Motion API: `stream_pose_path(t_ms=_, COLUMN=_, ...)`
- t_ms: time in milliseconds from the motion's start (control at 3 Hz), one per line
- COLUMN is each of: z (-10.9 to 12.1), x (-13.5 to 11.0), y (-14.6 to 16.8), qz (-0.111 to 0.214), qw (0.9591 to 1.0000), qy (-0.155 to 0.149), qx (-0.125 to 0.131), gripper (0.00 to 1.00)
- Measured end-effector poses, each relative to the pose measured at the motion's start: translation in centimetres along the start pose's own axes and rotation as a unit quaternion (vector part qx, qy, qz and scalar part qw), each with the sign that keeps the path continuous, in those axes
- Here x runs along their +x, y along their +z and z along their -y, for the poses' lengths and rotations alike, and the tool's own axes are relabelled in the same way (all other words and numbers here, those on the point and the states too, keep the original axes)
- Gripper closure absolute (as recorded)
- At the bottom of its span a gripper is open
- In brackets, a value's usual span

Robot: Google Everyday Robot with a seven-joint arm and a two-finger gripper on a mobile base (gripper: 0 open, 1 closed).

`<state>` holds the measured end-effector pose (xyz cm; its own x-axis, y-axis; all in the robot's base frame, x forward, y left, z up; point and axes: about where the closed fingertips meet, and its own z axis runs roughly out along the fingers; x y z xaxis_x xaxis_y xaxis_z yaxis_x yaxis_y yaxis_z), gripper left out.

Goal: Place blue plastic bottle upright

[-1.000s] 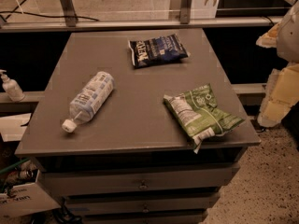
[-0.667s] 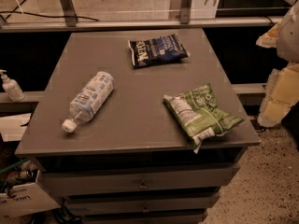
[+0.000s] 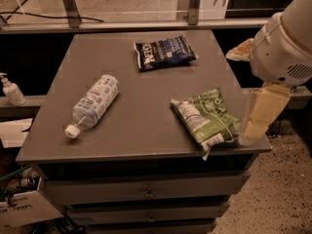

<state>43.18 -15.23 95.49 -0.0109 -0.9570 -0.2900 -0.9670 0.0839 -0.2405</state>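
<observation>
The blue plastic bottle point(image 3: 94, 105) lies on its side on the left part of the grey cabinet top point(image 3: 141, 89). It is clear, with a pale blue-and-white label, and its white cap point(image 3: 72, 130) points to the front left. My gripper point(image 3: 257, 115) hangs from the white arm point(image 3: 285, 45) at the cabinet's right edge, just right of the green bag and far from the bottle. It holds nothing that I can see.
A dark blue snack bag point(image 3: 165, 51) lies at the back centre. A green snack bag point(image 3: 206, 119) lies at the front right, next to the gripper. A small white pump bottle point(image 3: 10, 89) stands on a ledge to the left. Drawers point(image 3: 146, 194) are below the top.
The arm and gripper have moved left and closer in, to the cabinet's right edge. The bottle and both bags have not moved.
</observation>
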Motion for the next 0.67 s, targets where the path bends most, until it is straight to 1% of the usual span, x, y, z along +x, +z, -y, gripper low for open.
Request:
stream_pose_path(t_ms=333, z=-0.4, x=-4.7, y=2.7, qz=0.053, qw=0.9967, qy=-0.059, qx=-0.017, gripper=0.0)
stream_pose_path(t_ms=667, z=0.0, x=-9.9, y=5.5, qz=0.106, qw=0.9869, qy=-0.117, qx=-0.031, gripper=0.0)
